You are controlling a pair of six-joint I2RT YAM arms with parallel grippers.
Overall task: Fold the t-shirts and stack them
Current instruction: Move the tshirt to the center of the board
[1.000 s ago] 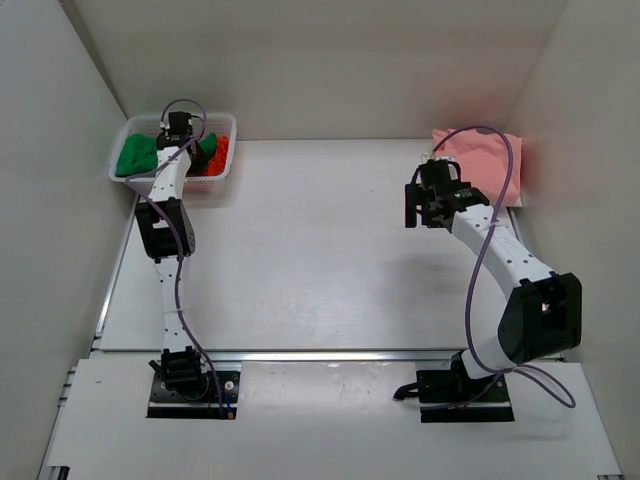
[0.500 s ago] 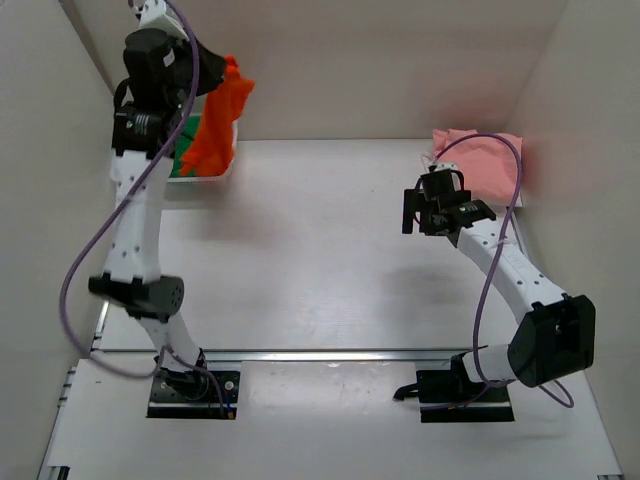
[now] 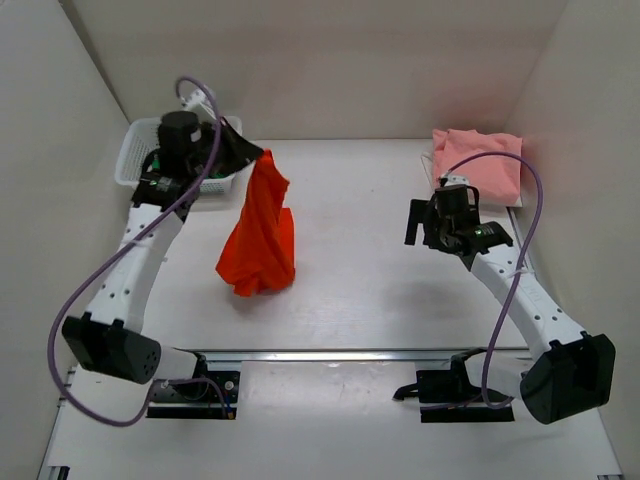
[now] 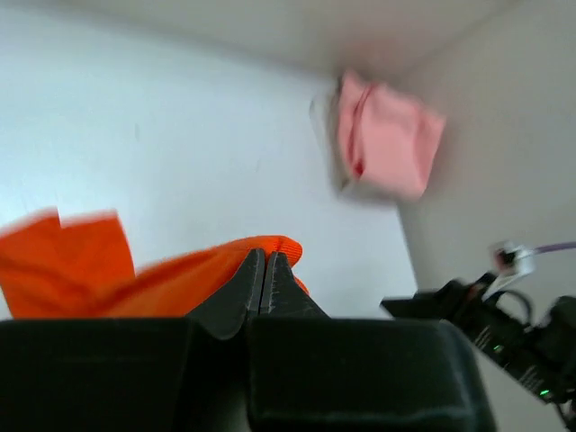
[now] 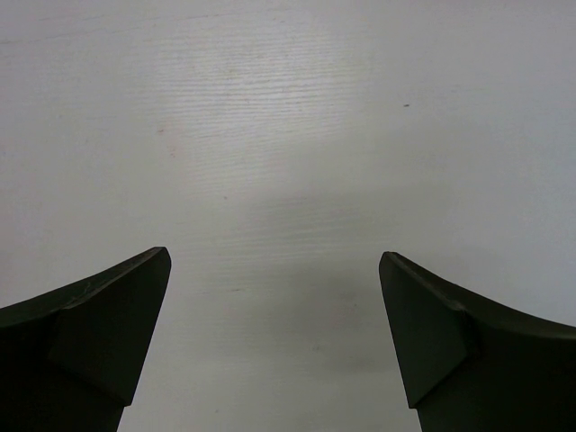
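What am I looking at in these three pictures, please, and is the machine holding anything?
These are two robot arms bolted to a white table. One picture looks down from above; the other two come from cameras on the wrists, showing each arm's own fingers. The left gripper is shut on a bright orange-red cloth t-shirt, which hangs over the table. The right gripper is open and empty. A folded pale pink cloth t-shirt lies at the far right, and a white plastic mesh basket stands at the far left.
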